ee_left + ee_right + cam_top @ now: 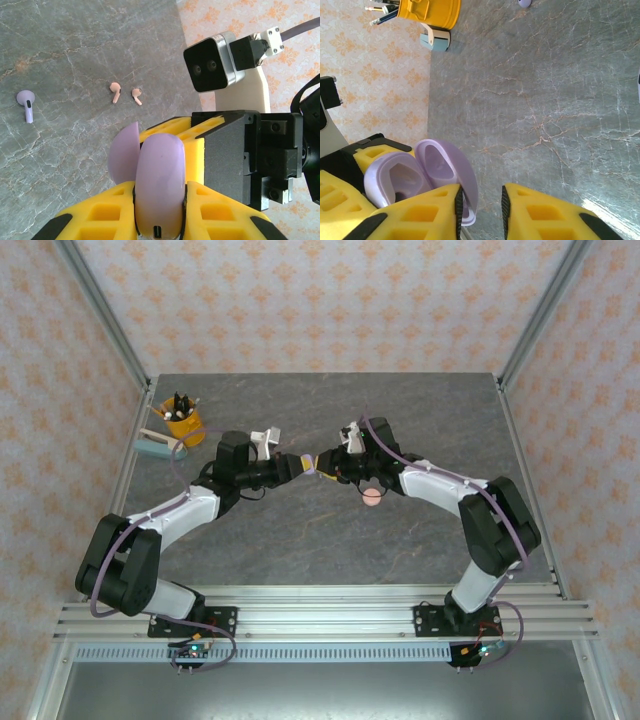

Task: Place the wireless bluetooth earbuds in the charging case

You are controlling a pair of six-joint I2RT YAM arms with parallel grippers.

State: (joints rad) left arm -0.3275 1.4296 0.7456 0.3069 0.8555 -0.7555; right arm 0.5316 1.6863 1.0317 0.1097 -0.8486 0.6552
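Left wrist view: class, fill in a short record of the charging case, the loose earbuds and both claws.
case: lilac round plastic charging case, lid open
left claw: shut on the case
right claw: jaws apart, alongside the case lid
purple bud: lilac stemmed earbud lying on the grey marbled tabletop, apart from the pink pair
pink buds: two salmon-pink stemmed earbuds, side by side on the tabletop

The lilac charging case runs off the bottom edge in the left wrist view, its base lost between the left gripper's yellow fingers. From the right wrist, the top edge clips a yellow cup and a lilac bud; a white sliver at the right edge defies identification. Seen from above, the case is a speck.
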